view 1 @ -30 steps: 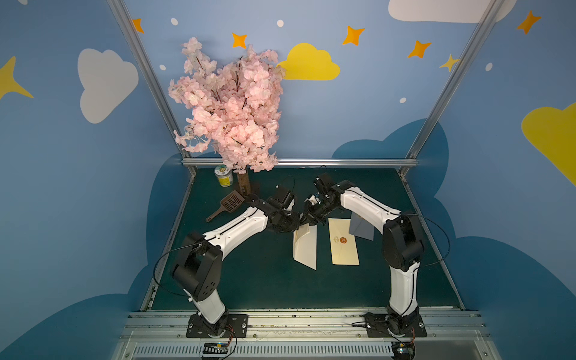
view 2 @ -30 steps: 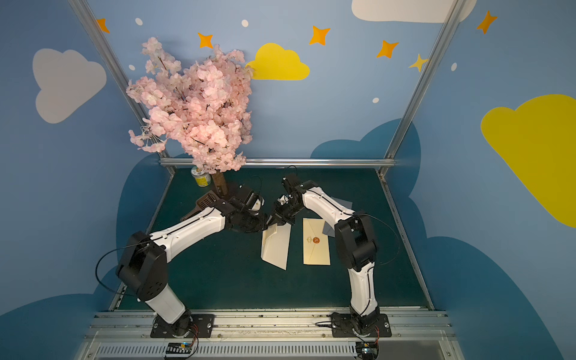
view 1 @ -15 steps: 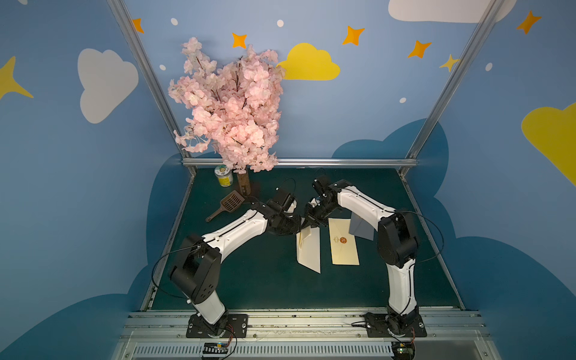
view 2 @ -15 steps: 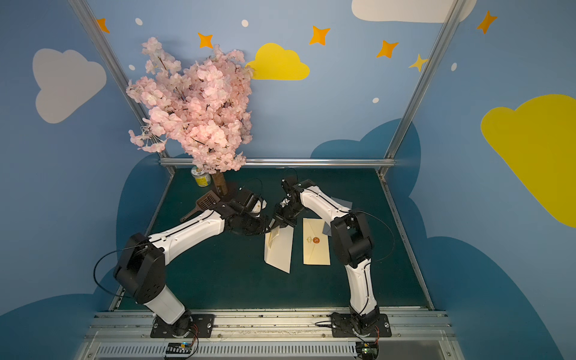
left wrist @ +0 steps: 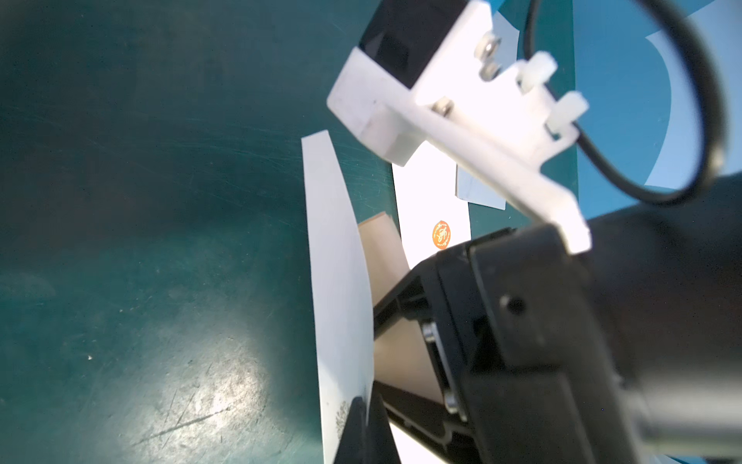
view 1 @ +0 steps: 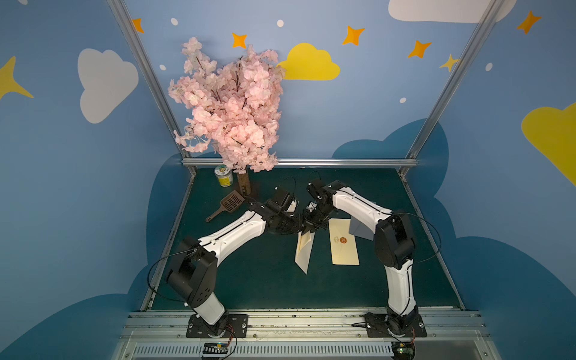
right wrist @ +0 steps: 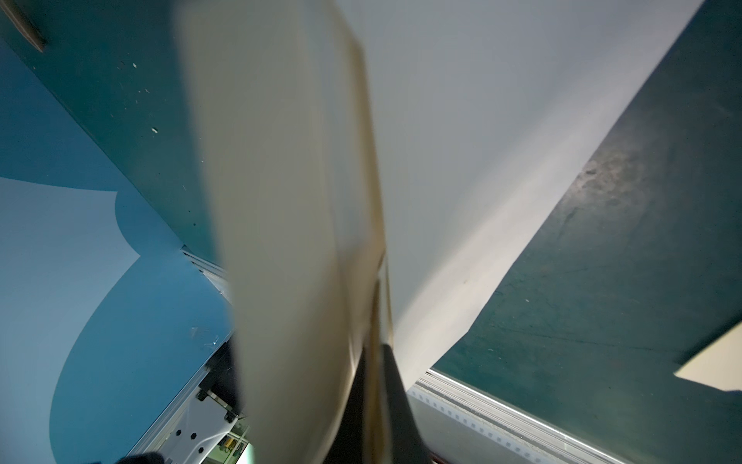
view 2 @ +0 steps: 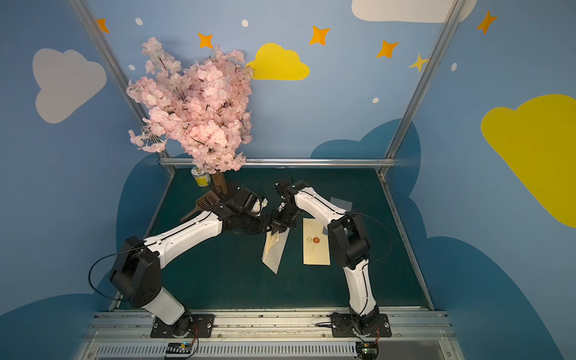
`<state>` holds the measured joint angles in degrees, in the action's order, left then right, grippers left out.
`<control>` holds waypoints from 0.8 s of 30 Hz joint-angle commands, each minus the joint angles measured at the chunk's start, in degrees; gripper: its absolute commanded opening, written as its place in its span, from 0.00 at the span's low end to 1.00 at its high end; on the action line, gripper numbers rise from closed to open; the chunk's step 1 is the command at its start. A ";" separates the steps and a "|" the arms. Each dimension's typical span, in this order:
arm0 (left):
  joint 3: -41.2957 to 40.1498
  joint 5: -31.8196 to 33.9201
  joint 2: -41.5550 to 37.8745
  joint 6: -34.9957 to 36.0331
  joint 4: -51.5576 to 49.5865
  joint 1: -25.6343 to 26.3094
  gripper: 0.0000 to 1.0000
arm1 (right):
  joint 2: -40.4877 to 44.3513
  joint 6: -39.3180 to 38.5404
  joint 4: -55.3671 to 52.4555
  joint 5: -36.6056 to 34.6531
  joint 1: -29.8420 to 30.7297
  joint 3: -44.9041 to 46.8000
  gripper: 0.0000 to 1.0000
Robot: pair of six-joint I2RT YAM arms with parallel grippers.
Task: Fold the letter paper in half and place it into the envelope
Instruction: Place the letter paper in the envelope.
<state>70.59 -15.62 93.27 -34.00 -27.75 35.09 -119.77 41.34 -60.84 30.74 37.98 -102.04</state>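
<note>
**Both grippers pinch the doubled sheet; the crease is not yet made**

We see the cream rectangular letter paper (view 1: 304, 254) hanging just below the centre of the frame in both top views. To its right the cream paper envelope (view 1: 343, 249) with a round orange seal (view 1: 343, 240) lies flat on the dark green table mat (view 1: 249, 280), apart from the sheet. The left gripper (view 1: 300, 230) and the right gripper (view 1: 311, 230) meet nose to nose at the sheet's upper edge, each with its jaws closed tight on the paper. In the right wrist view the paper (right wrist: 281, 201) spreads away from the pinch as two leaves, so we judge it bent double but not pressed flat. We cannot tell whether its lower corner touches the mat.

We judge the folding step to be in hand, roughly midway through the task. The next move calls for laying the doubled sheet on the mat and pressing a clean crease, edges matched, without the leaves slipping apart. After that the envelope's flap, which looks shut under the seal, needs opening, and one gripper would have to let go for it.
</note>
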 commanded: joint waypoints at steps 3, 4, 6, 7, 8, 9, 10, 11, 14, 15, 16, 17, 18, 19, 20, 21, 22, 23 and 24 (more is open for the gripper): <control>-0.71 -1.70 -1.58 -0.11 0.88 0.31 0.03 | 0.90 -0.13 -1.63 -0.02 0.68 -1.50 0.00; -0.71 -1.77 -1.52 0.04 0.85 0.32 0.03 | 1.32 -0.13 -1.65 0.25 0.65 -1.50 0.03; -0.76 -1.86 -1.32 0.27 0.59 0.33 0.03 | 2.49 -0.12 -1.98 0.83 0.61 -1.39 0.08; -0.80 -1.88 -1.25 0.31 0.55 0.33 0.03 | 3.06 -0.12 -2.26 0.88 0.61 -1.36 0.10; -0.84 -1.87 -1.17 0.41 0.56 0.33 0.03 | 3.65 -0.12 -2.35 0.97 0.61 -1.41 0.11; -0.91 -1.96 -1.11 0.40 0.52 0.32 0.03 | 4.10 -0.04 -2.53 1.02 0.61 -1.41 0.13; -0.98 -2.01 -1.04 0.42 0.54 0.33 0.03 | 4.44 -0.06 -2.67 1.01 0.61 -1.40 0.15; -0.98 -2.13 -0.99 0.49 0.51 0.33 0.03 | 4.82 -0.10 -2.99 1.03 0.61 -1.41 0.18; -0.81 -2.23 -0.74 0.77 0.57 0.30 0.03 | 5.40 -0.12 -3.66 0.76 0.55 -1.06 0.21; -0.80 -2.23 -0.69 0.82 0.56 0.26 0.03 | 5.59 -0.12 -3.70 0.87 0.52 -0.73 0.23; -0.76 -2.31 -0.65 0.90 0.52 0.28 0.03 | 5.76 -0.12 -3.67 0.86 0.52 -0.48 0.24; -0.69 -2.31 -0.51 0.99 0.42 0.32 0.03 | 5.92 -0.12 -3.68 0.89 0.53 -0.23 0.25; -0.71 -2.40 -0.43 1.08 0.41 0.28 0.03 | 6.03 -0.08 -3.80 0.97 0.52 -0.03 0.26; -0.71 -2.40 -0.46 1.19 0.39 0.29 0.03 | 6.20 -0.03 -3.76 1.18 0.52 0.15 0.27; -0.61 -2.46 -0.37 1.27 0.29 0.22 0.03 | 6.36 0.05 -3.76 1.41 0.52 0.04 0.28; -0.63 -2.49 -0.20 1.30 0.20 0.23 0.03 | 6.55 0.05 -3.93 1.43 0.61 -0.08 0.29; -0.63 -2.49 -0.28 1.37 0.15 0.24 0.03 | 6.73 0.05 -4.19 1.18 0.61 -0.20 0.29; -0.67 -2.49 -0.28 1.32 0.16 0.24 0.03 | 6.95 0.09 -4.20 1.32 0.61 -0.26 0.29; -0.64 -2.49 -0.15 1.39 0.15 0.23 0.03 | 7.04 0.19 -4.33 1.54 0.61 -0.29 0.29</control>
<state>70.22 -16.05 93.19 -33.65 -27.64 34.85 -116.11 41.58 -65.10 29.76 38.06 -102.04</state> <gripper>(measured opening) 0.048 0.288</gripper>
